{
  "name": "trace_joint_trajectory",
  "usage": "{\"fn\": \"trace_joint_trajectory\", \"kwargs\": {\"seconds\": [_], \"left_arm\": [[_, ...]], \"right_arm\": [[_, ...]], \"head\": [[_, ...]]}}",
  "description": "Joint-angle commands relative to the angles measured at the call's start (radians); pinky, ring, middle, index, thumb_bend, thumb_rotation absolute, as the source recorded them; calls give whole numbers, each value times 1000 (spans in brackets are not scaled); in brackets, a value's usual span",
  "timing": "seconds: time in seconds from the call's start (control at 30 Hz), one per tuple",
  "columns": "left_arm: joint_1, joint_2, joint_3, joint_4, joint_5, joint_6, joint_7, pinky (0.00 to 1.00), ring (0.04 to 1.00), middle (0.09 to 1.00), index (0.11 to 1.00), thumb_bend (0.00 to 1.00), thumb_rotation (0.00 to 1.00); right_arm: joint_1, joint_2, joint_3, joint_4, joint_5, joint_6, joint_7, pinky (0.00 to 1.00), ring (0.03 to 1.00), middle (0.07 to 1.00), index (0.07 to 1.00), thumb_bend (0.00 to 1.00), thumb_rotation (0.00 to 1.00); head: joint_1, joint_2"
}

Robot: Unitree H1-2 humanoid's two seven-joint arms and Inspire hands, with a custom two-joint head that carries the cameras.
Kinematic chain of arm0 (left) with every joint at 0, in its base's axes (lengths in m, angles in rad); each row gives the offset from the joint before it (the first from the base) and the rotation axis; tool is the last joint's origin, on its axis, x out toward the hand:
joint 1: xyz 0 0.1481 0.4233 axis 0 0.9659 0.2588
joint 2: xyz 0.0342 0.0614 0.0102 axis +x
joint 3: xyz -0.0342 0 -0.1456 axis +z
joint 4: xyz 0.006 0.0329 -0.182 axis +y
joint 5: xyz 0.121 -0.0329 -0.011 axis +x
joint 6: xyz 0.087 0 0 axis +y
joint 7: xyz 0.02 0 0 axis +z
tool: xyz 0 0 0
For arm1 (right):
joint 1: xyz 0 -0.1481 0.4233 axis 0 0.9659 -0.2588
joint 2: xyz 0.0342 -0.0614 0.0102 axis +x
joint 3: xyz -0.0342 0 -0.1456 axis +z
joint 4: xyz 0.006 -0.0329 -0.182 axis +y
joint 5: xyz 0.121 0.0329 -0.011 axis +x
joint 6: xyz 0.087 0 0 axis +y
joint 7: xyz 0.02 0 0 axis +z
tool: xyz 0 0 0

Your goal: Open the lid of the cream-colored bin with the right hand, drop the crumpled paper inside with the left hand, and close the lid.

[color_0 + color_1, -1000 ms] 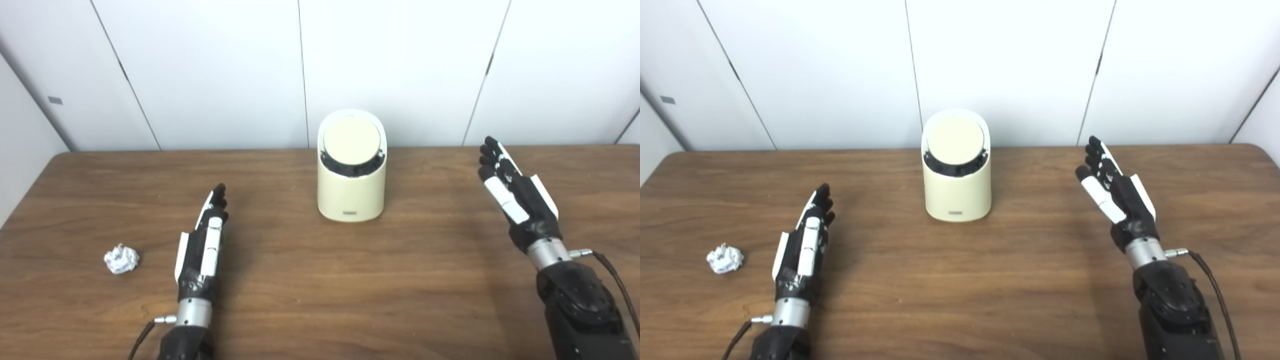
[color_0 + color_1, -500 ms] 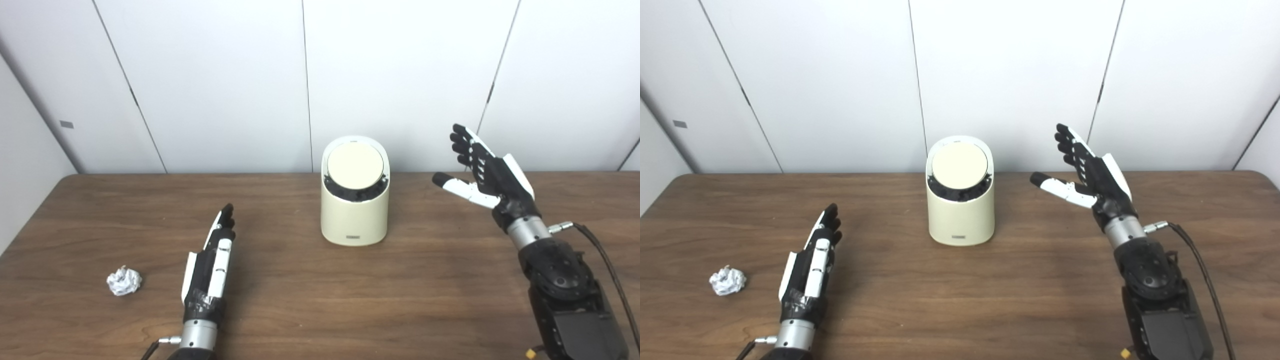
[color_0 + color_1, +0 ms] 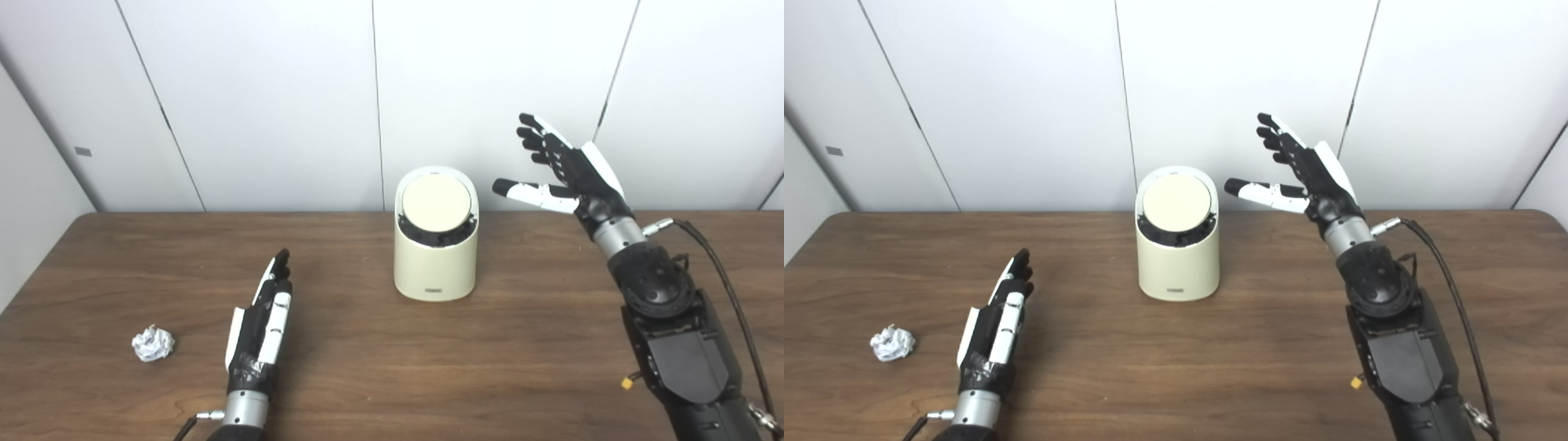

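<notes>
Since the earlier pictures, only the right arm has been moved: it has been raised off the bench and swung in toward the bin, while the whole view has tilted upward, which is taken as camera motion and not as a shift of the things.

Farthest out on the outer side of the left hand [image 3: 260,324], near but apart from it, the crumpled paper [image 3: 152,343] is seen lying on the bench [image 3: 367,367], untouched. The left hand is laid low over the wood with its fingers straight and close together, and nothing is held in it. It is judged to be kept there in waiting, close to the paper it must later pick up.

Ahead of that hand and across to its inner side, the cream-colored bin [image 3: 435,263] is stood upright near the back edge, its round lid [image 3: 436,205] tilted toward the cameras and not yet opened.

Just beside the bin, above lid height, the right hand [image 3: 566,174] is held up in the air, fingers spread and thumb pointed toward the lid, empty and touching nothing. This posture is judged to be a preparation for pressing or lifting the lid, the first step of the task.
</notes>
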Motion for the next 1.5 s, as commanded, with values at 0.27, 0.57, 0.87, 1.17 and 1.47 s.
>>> {"fn": "trace_joint_trajectory", "kwargs": {"seconds": [0.27,0.57,0.87,1.17,1.47], "left_arm": [[21,-22,-20,56,12,-7,5,1000,1000,1000,972,400,806],[16,-19,-26,72,18,-13,3,1000,1000,1000,970,431,822],[15,-25,-25,71,19,-11,10,1000,1000,999,962,404,832],[15,-35,-27,64,24,-1,15,1000,1000,997,963,390,829],[14,-37,-27,62,33,2,15,1000,1000,997,960,394,842]], "right_arm": [[-128,3,58,43,-63,-24,1,843,898,904,926,838,504],[-168,12,100,123,-74,-59,10,842,913,924,934,835,501],[-189,27,143,175,-145,-53,-7,814,894,913,939,828,510],[-195,57,170,248,-204,-87,-34,772,875,904,927,830,512],[-199,70,186,275,-244,-97,-38,814,891,913,921,766,437]], "head": [[4,5],[6,6],[8,11],[12,17],[16,23]]}}
